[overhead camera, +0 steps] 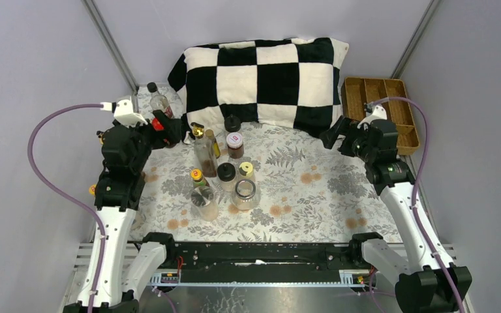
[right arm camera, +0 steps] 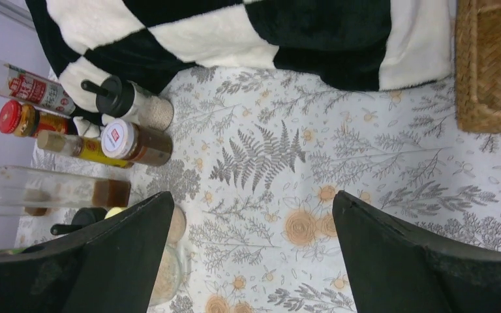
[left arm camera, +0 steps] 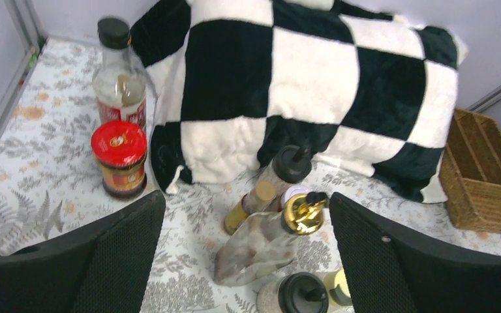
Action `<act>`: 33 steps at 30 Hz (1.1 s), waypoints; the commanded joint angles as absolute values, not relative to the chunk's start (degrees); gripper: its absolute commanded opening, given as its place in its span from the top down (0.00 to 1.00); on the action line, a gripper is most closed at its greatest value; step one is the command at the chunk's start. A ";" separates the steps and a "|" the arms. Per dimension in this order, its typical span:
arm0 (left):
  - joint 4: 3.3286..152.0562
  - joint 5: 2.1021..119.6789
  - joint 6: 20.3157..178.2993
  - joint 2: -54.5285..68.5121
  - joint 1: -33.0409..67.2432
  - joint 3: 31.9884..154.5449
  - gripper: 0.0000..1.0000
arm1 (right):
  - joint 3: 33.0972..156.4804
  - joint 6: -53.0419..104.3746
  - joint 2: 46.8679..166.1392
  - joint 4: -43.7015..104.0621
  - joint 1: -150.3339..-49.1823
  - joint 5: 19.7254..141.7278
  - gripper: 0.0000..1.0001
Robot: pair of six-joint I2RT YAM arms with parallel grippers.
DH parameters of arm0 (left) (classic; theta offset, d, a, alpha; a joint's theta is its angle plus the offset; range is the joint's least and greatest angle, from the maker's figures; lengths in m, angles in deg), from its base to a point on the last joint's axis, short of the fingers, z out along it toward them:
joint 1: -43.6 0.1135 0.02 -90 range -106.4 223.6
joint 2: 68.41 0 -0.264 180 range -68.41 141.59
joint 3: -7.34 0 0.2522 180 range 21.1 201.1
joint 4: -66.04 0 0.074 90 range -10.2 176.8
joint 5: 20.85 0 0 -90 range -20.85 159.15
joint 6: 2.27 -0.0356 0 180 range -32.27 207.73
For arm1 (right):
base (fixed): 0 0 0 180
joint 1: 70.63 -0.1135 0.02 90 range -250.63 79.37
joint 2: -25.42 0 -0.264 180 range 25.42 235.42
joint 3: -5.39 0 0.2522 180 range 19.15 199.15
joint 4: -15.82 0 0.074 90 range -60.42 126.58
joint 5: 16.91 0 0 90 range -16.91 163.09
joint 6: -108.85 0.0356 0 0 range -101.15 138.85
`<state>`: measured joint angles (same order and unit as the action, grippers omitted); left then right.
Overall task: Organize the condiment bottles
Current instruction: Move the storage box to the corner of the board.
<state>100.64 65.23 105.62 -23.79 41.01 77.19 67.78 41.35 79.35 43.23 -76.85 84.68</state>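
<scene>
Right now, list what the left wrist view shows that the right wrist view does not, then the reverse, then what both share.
Only the left wrist view: the open left hand, the gold top of the tall bottle, and part of the upper edge of the checkered pillow.

Only the right wrist view: the open right hand and the bare middle of the flowered cloth up to the wicker tray.

Both: the pillow, the tray, the red-capped jar, the black-capped bottle and the yellow bottle.

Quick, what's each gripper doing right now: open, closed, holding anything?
Left gripper: open, holding nothing.
Right gripper: open, holding nothing.
</scene>
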 commanded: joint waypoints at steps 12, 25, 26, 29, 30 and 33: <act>104.22 59.59 101.92 -15.20 40.96 89.43 0.01 | 91.85 37.10 93.85 49.57 -76.84 80.12 0.00; 102.11 50.72 104.77 -10.56 40.77 90.52 0.01 | 91.33 37.74 91.44 47.53 -76.81 88.26 0.00; 101.77 50.57 105.00 -9.91 40.50 90.41 0.01 | 90.64 38.30 92.11 46.37 -76.84 89.01 0.00; 100.76 52.57 105.17 -9.19 38.88 89.84 0.01 | 89.64 40.21 95.69 44.50 -76.79 90.66 0.00; 100.76 53.49 104.99 -9.24 38.27 89.90 0.01 | 89.89 40.35 97.40 44.58 -76.78 91.37 0.00; 100.40 55.78 104.25 -10.13 37.82 89.79 0.01 | 90.88 39.78 101.10 45.96 -76.79 90.66 0.00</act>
